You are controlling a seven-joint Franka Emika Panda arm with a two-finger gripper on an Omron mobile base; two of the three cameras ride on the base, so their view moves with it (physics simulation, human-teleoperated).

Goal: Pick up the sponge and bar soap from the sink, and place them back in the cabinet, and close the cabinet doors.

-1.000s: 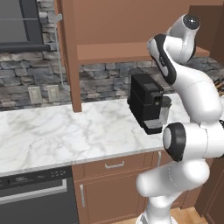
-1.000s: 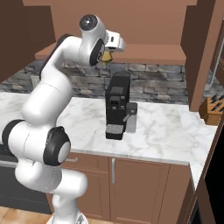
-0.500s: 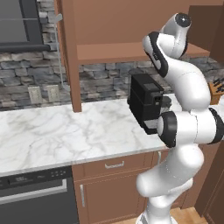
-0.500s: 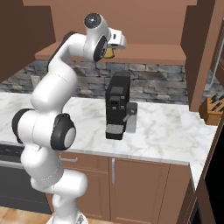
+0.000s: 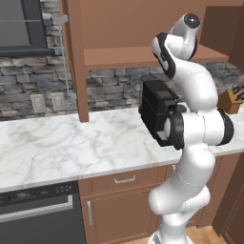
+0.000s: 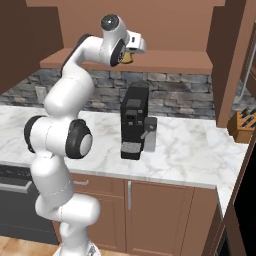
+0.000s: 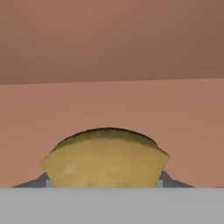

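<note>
My gripper [image 6: 129,54] is raised to the open cabinet [image 6: 165,61], just in front of its inner shelf [image 5: 133,55], and is shut on the sponge [image 6: 128,58]. In the hand view the sponge [image 7: 105,157] is a yellow block with a darker top edge, squeezed between the fingertips [image 7: 162,178], so the gripper [image 7: 105,180] is shut on it. Brown shelf board and the cabinet's back wall lie right behind it. One of the cabinet doors [image 5: 72,57] stands open at the left, another [image 6: 227,55] at the right. The sink and the bar soap are out of view.
A black coffee machine [image 5: 156,112] [image 6: 134,120] stands on the marble counter [image 5: 71,147] directly under the gripper. A knife block [image 5: 231,100] [image 6: 243,125] sits at the counter's right end. A dark appliance front [image 5: 38,214] and base cabinets lie below.
The arm's upper links have swung and straightened upward. The hand with the sponge has stayed at shelf height, edging slightly toward the cabinet. The jaws remain shut on the sponge.
</note>
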